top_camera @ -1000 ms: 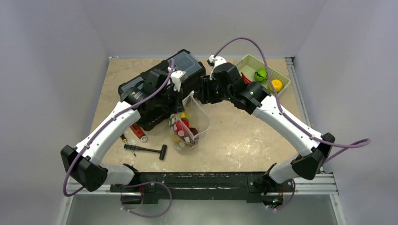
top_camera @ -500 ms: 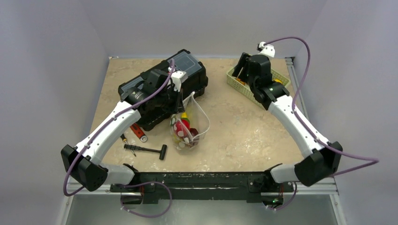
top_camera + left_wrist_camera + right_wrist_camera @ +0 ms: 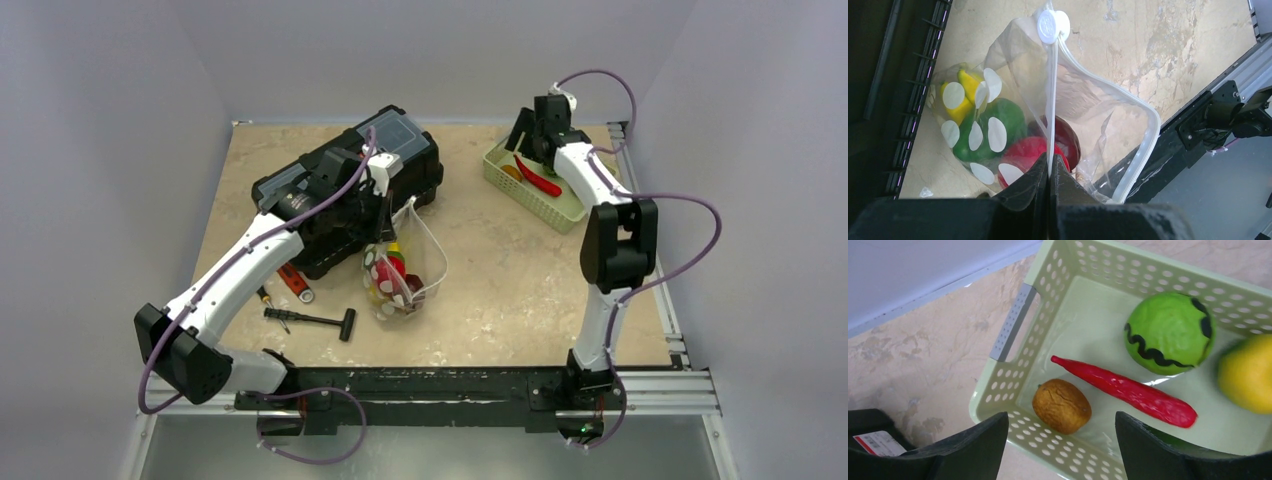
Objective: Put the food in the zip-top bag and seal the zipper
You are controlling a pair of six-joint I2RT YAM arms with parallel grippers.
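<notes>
The clear dotted zip-top bag (image 3: 400, 272) stands beside the black toolbox, its mouth held up. My left gripper (image 3: 1049, 162) is shut on the whitish zipper (image 3: 1052, 100) strip of one mouth edge; the other edge loops out wide (image 3: 1143, 135). Inside the bag lie yellow (image 3: 960, 95), green (image 3: 1008, 117) and red (image 3: 1020, 152) food. My right gripper (image 3: 1062, 416) hangs open over the pale green basket (image 3: 1088, 262), holding nothing. Under it are a brown fruit (image 3: 1062, 405), a red chili (image 3: 1128, 390), a green ball (image 3: 1170, 332) and a yellow fruit (image 3: 1248, 372).
A black toolbox (image 3: 350, 185) lies behind the bag under my left arm. A black-handled hammer (image 3: 310, 320), a screwdriver (image 3: 272, 300) and a red tool (image 3: 297, 283) lie to the bag's left. The basket (image 3: 545, 207) sits at the back right, close to the wall.
My right arm has swung from the bag's mouth to the back right, over the basket, and its jaws have spread wider. The left gripper still pinches the bag.
</notes>
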